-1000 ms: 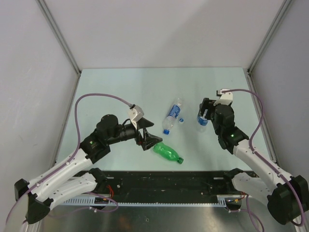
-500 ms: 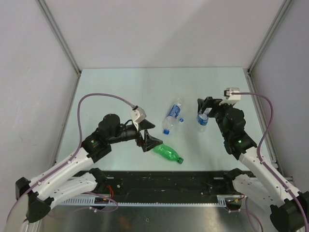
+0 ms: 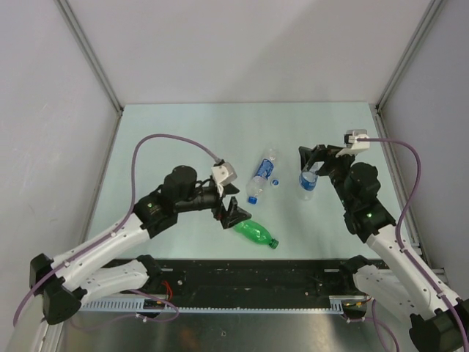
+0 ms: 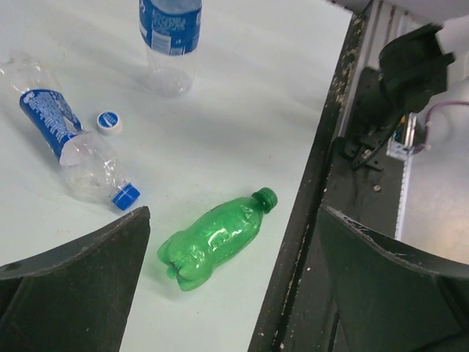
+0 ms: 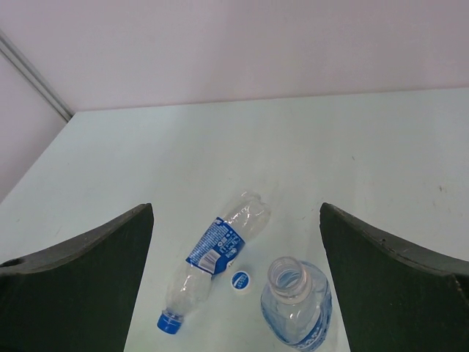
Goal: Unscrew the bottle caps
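The green bottle (image 3: pixel 253 232) lies on its side near the table's front edge, with its green cap (image 3: pixel 274 243) on; it also shows in the left wrist view (image 4: pixel 212 238). My left gripper (image 3: pixel 229 212) is open and empty, hovering just left of it and above it. A clear blue-labelled bottle (image 3: pixel 261 174) lies on its side with its blue cap (image 3: pixel 252 199) on. The white cap (image 3: pixel 275 182) lies loose beside it. The second clear bottle (image 3: pixel 308 183) stands upright with its mouth (image 5: pixel 287 273) open. My right gripper (image 3: pixel 314 157) is open and empty just behind and above it.
The black front rail (image 4: pixel 322 183) runs along the table's near edge, right beside the green bottle. Grey walls (image 3: pixel 73 110) enclose the table on the left, back and right.
My left gripper has moved right, closer to the green bottle. My right gripper has drawn back from the upright open bottle. The bottles and the loose cap have not moved.
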`<state>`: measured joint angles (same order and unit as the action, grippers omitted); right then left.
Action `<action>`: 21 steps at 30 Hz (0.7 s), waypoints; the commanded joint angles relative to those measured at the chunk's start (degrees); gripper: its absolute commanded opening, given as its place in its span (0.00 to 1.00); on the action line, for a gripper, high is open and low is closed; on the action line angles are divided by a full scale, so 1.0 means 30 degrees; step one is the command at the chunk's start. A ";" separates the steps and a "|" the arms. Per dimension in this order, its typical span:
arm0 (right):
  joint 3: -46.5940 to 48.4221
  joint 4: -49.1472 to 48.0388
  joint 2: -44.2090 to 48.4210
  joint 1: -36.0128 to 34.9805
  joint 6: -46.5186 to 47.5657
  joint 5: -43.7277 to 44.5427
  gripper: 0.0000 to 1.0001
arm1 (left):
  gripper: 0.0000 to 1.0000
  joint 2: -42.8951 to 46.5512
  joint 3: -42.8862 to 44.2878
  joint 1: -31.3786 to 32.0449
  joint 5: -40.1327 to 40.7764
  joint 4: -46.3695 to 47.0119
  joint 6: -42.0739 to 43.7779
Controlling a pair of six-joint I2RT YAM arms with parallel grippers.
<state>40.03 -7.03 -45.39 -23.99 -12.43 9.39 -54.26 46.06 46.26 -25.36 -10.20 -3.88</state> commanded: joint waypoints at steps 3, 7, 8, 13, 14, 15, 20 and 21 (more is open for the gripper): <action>0.0865 0.0441 0.0459 0.0309 -0.0171 -0.0304 0.99 | 0.99 -0.2686 0.2222 0.2375 0.4112 -0.3272 0.2528; 0.0865 0.0737 0.0521 0.0462 -0.0235 -0.0389 0.99 | 0.99 -0.4838 0.3031 0.3964 0.6521 -0.4549 0.3075; 0.0865 0.0807 0.0530 0.0494 -0.0244 -0.0397 0.99 | 0.99 -0.5314 0.3184 0.4306 0.7107 -0.4750 0.3180; 0.0865 0.1227 0.0642 0.0714 -0.0123 -0.0387 0.99 | 0.99 -0.7732 0.3999 0.5819 0.9991 -0.5398 0.3781; 0.0865 0.1301 0.0664 0.0751 -0.0085 -0.0396 0.99 | 0.99 -0.8241 0.4166 0.6112 1.0556 -0.5467 0.3973; 0.0865 0.1397 0.0674 0.0799 -0.0066 -0.0400 0.99 | 0.99 -0.8803 0.4308 0.6362 1.0985 -0.5517 0.4127; 0.0865 0.1719 0.0868 0.1035 -0.0020 -0.0410 0.99 | 0.98 -1.1242 0.4878 0.7083 1.2339 -0.5747 0.4616; 0.0865 0.1767 0.0938 0.1088 -0.0019 -0.0407 0.99 | 0.98 -1.1636 0.4869 0.7125 1.2418 -0.5759 0.4625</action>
<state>40.03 -1.96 -44.10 -21.32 -12.43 8.47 -85.67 58.24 66.54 6.42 -26.33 7.25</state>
